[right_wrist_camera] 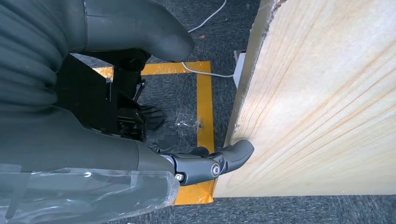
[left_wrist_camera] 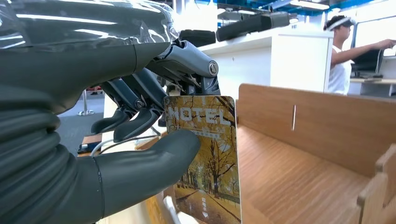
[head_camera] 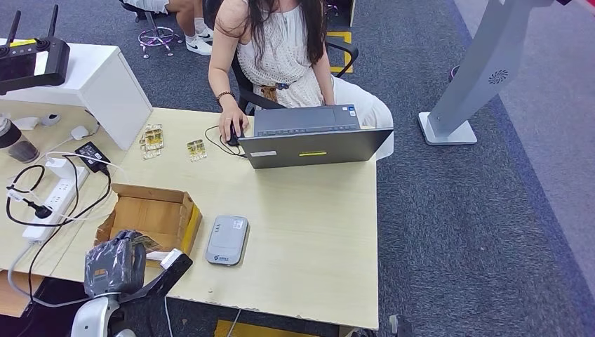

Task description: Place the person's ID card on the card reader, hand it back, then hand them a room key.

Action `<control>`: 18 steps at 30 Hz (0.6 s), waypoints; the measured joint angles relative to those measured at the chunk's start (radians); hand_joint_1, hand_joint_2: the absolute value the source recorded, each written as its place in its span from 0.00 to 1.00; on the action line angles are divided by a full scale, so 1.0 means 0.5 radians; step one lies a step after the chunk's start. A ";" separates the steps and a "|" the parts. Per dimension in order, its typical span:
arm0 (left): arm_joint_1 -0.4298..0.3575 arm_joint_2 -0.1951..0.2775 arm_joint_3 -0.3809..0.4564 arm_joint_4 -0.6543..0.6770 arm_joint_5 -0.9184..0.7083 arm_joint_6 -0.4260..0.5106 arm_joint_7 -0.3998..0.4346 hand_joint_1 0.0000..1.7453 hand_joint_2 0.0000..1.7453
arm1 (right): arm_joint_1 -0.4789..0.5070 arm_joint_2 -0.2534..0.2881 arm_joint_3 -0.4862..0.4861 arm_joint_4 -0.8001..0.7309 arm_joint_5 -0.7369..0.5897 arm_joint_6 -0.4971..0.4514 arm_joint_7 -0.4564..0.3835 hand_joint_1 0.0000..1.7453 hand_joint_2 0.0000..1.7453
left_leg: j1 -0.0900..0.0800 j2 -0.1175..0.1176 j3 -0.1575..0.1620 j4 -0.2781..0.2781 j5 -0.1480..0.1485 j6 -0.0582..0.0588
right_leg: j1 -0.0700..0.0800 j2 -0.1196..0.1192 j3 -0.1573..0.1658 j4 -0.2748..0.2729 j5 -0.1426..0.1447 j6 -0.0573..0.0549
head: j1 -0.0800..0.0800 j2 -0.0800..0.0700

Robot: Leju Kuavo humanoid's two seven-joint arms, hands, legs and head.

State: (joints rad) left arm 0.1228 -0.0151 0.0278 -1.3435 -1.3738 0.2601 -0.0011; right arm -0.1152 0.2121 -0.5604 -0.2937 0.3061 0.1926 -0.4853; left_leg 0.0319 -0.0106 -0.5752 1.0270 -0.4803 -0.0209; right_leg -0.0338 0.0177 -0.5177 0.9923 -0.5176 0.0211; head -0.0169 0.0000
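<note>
The light wooden counter (head_camera: pixel 309 232) carries everything, and a person (head_camera: pixel 281 49) sits at its far side with one hand on a mouse beside an open grey laptop (head_camera: pixel 312 137). Near the robot's edge sits an open cardboard box (head_camera: pixel 151 214) with bare brown inner walls. Just to the right of the box, apart from it, the grey card reader (head_camera: pixel 227 239) lies flat, its long axis running from the near edge toward the far edge.

The left hand (head_camera: pixel 116 265) hangs over the box's near corner. In the left wrist view the left hand (left_wrist_camera: pixel 140 140) pinches the room key (left_wrist_camera: pixel 205 154): the thick grey thumb presses on the printed face and the darker fingers (left_wrist_camera: pixel 135 121) curl behind its upper edge. The card stands on end in that view, its long axis running up and down, the word HOTEL reading level across its upper part, its lower end toward the box's floor. It is a rectangular card with rounded corners, printed with yellow autumn trees along a path, with a line of small print under the white lettering.

The right hand (right_wrist_camera: pixel 140 154) hangs below the counter's edge beside the pale wood counter top, above grey carpet marked with yellow tape. One finger reaches out to the counter top and the thumb stands clear of it, with nothing held. More key cards (head_camera: pixel 153 139) lie on the counter near the laptop's cable.
</note>
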 joint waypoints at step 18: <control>-0.681 -0.005 -0.009 0.080 -0.150 0.466 0.009 1.00 1.00 | -0.019 0.001 0.080 0.003 0.057 -0.003 0.045 0.00 1.00 | 0.001 0.000 0.000 0.000 0.008 -0.002 | 0.001 -0.002 -0.001 0.001 0.008 -0.003 | 0.000 0.000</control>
State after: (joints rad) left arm -0.2178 -0.0177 0.0235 -1.3037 -1.4486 0.4932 0.0033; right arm -0.1245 0.2124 -0.5203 -0.2922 0.3348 0.1911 -0.4630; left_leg 0.0325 -0.0108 -0.5752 1.0272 -0.4761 -0.0218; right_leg -0.0331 0.0168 -0.5182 0.9929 -0.5136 0.0194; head -0.0170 0.0000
